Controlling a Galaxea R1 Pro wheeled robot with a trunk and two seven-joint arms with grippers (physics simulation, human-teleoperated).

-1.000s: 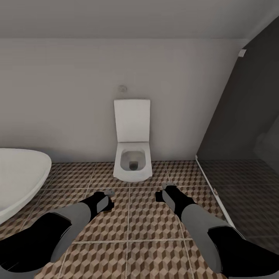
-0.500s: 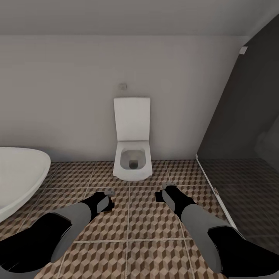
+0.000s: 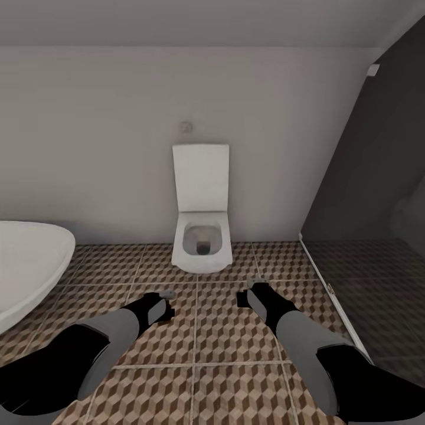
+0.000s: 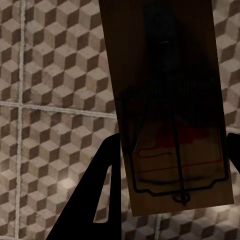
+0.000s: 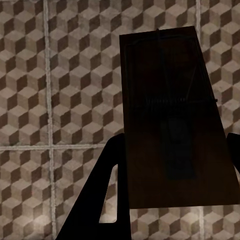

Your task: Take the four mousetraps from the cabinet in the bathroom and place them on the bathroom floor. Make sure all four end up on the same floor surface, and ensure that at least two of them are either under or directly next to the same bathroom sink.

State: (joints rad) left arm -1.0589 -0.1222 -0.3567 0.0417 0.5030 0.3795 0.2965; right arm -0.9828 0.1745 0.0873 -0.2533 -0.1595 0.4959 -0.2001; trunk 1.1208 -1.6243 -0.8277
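Note:
Two mousetraps are in hand. In the left wrist view a brown wooden mousetrap (image 4: 170, 115) with a red mark and dark wire is gripped between the dark fingers (image 4: 100, 200), above the bathroom floor (image 4: 50, 75). The right wrist view has a second, shadowed mousetrap (image 5: 170, 125) held the same way between the fingers (image 5: 97, 200). In the head view my left gripper (image 3: 158, 307) and right gripper (image 3: 251, 297) hover side by side over the cube-patterned bathroom floor (image 3: 200, 348), in front of the toilet. The cabinet is out of view.
A white toilet (image 3: 200, 236) with its lid up stands against the far wall straight ahead. A large white rounded basin (image 3: 29, 260) juts in at the left; tub or sink, I cannot tell. A dark glass shower partition (image 3: 366, 195) closes off the right.
The whole picture has shifted slightly, the toilet and wall sliding up a little, so the camera has moved. Both arms keep the same pose with their mousetraps.

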